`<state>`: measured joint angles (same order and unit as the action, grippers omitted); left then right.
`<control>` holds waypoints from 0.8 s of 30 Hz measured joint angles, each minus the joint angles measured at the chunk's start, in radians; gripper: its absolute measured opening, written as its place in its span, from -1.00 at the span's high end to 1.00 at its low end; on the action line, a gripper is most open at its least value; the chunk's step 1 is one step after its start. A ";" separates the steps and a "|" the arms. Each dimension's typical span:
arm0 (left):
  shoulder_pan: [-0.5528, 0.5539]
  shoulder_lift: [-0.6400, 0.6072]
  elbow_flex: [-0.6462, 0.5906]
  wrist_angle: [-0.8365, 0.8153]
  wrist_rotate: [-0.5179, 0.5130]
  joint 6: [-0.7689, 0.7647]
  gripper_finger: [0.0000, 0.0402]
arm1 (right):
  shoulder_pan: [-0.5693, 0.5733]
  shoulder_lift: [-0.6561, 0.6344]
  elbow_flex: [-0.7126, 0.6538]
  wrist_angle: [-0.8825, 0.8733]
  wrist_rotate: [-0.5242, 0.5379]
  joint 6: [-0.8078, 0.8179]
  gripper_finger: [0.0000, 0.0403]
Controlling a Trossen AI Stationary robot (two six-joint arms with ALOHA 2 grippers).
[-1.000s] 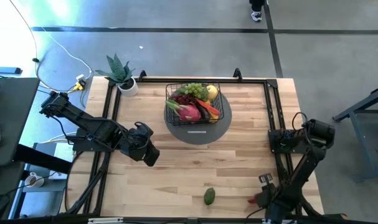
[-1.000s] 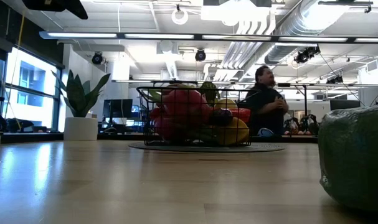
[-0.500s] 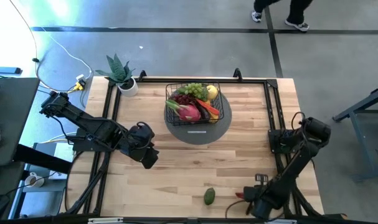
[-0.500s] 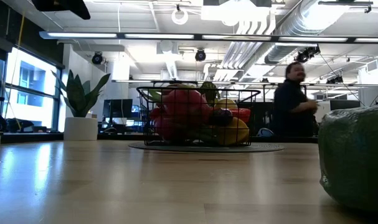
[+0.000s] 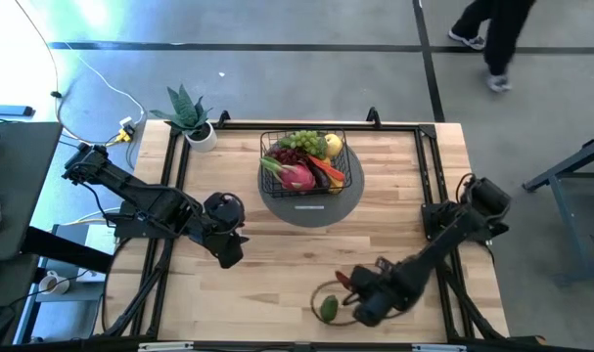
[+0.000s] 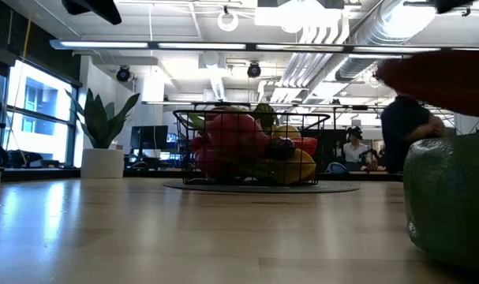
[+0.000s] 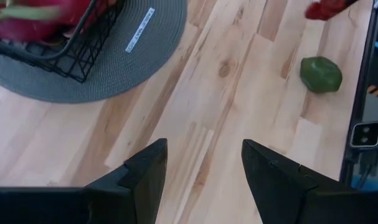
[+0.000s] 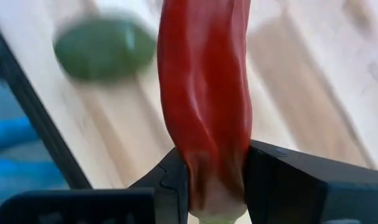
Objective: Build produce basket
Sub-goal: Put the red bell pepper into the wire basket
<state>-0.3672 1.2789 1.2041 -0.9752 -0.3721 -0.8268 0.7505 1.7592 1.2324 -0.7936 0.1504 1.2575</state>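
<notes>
The black wire-mesh basket (image 5: 306,161) stands on a round grey mat (image 5: 311,207) at the far middle. It holds a pink dragon fruit, green grapes, a yellow pear and other produce. A green avocado (image 5: 328,309) lies on the table near the front edge and also shows in the low view (image 6: 448,201). My right gripper (image 5: 353,286) is just right of the avocado, above the table, shut on a red chilli (image 8: 204,93). My left gripper (image 7: 204,165) is open and empty over the table's left half (image 5: 228,249). My right gripper pinches the red chilli between its two fingers near its pale stem end (image 8: 217,186). The rest of the chilli sticks out sideways from the fingers, across them. The arm reaches in from the table's right. The chilli (image 6: 436,75) is lifted clear, above the avocado's height.
A potted green plant (image 5: 191,117) stands at the far left corner. Black frame rails run along the table's left, right and far edges. Bare wood lies between the mat and the avocado. A person walks on the floor beyond the far edge.
My right gripper has gone toward the table's left along the near edge with the red chilli, from the near right corner to just beside the avocado. The chilli stays held clear of the table.
</notes>
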 joint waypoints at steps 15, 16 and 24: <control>0.000 0.000 0.000 0.000 -0.083 0.072 0.03 | -0.302 0.000 0.120 -0.130 0.063 -0.114 0.60; 0.000 0.000 0.000 0.000 -0.088 0.072 0.03 | -0.326 0.000 0.128 -0.140 0.063 -0.137 0.60; 0.055 0.000 0.000 0.000 -0.102 0.096 0.03 | -0.537 0.000 0.209 -0.183 0.065 -0.368 0.60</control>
<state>-0.3121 1.2789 1.2041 -0.9756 -0.4746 -0.7304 0.2132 1.7588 1.4415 -0.9767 0.2154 0.8891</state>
